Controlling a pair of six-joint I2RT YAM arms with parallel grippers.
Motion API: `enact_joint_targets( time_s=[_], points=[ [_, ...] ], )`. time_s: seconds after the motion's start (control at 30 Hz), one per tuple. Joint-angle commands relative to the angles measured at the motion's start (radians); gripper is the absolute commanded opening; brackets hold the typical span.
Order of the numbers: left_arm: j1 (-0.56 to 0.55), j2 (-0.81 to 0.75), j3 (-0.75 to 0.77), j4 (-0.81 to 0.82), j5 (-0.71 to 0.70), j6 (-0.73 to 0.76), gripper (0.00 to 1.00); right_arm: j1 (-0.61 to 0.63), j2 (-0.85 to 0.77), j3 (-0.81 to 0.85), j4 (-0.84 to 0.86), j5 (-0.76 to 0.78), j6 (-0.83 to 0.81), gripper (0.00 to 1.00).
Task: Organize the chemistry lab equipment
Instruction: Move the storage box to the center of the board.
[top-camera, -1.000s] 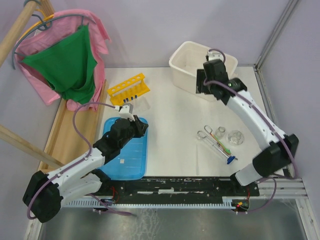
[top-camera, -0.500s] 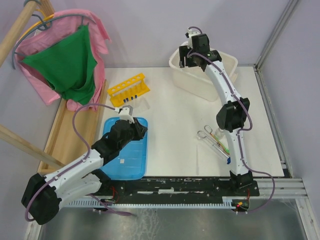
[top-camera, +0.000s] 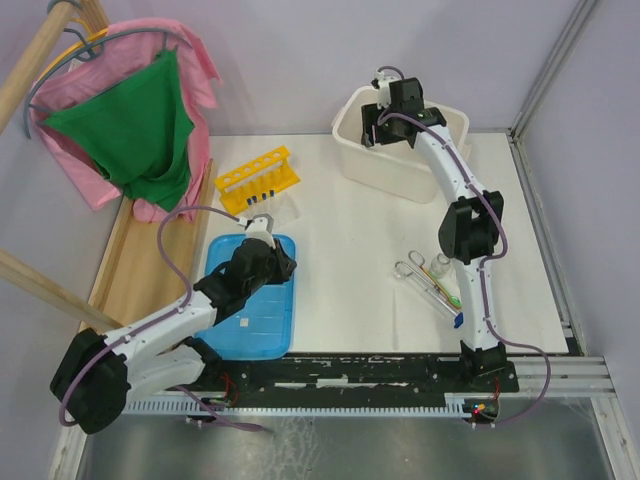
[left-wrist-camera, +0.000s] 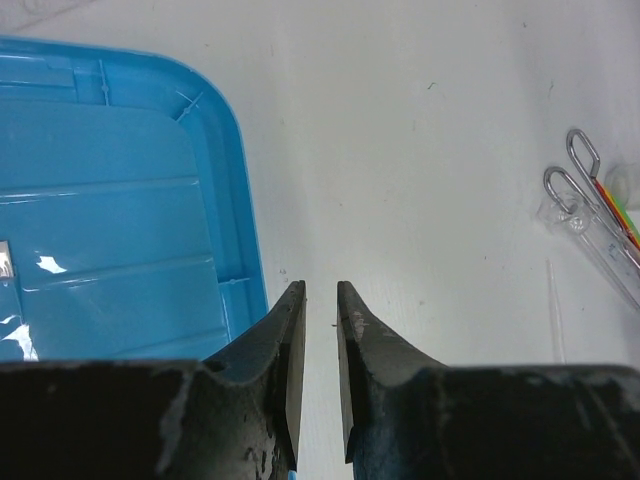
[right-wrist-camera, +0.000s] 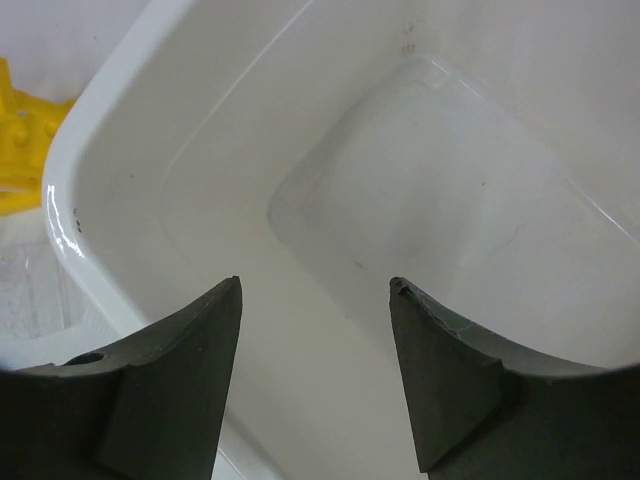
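My right gripper hangs open and empty over the large white tub, which looks empty inside. My left gripper points down at the bare table just right of the blue lid. Its jaws stand a narrow gap apart with nothing between them. The yellow tube rack stands at the back left with small blue-capped tubes just in front of it. The metal tongs, a clear flask and the coloured rods lie at the right.
A wooden rail runs along the table's left edge, with pink and green cloth hanging on a hanger above it. The right arm's elbow stands over the table just behind the flask. A metal frame post rises at the back right.
The right arm has swung down and left from the tub's right side to above its back-left part, gripper still open. The left gripper has shifted slightly downward.
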Motion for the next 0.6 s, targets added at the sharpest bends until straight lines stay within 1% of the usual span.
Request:
enact_joint_targets(
  time_s=[0.0,0.23,0.33,0.43,0.57],
  points=[
    [-0.005,0.019,0.026,0.048,-0.002,-0.034,0.26,0.01,-0.06,-0.017,-0.004,-0.079,-0.039,0.68],
    [-0.005,0.053,0.044,0.068,0.011,-0.027,0.26,0.031,-0.152,-0.159,-0.008,-0.145,-0.021,0.65],
    [-0.004,0.065,0.048,0.074,0.014,-0.024,0.26,0.062,-0.183,-0.171,-0.075,-0.179,-0.041,0.64],
    [-0.005,0.073,0.047,0.084,0.026,-0.023,0.25,0.111,-0.214,-0.183,-0.122,-0.142,-0.085,0.64],
    [-0.006,0.077,0.048,0.086,0.027,-0.022,0.25,0.17,-0.255,-0.191,-0.199,-0.146,-0.079,0.62]
  ],
)
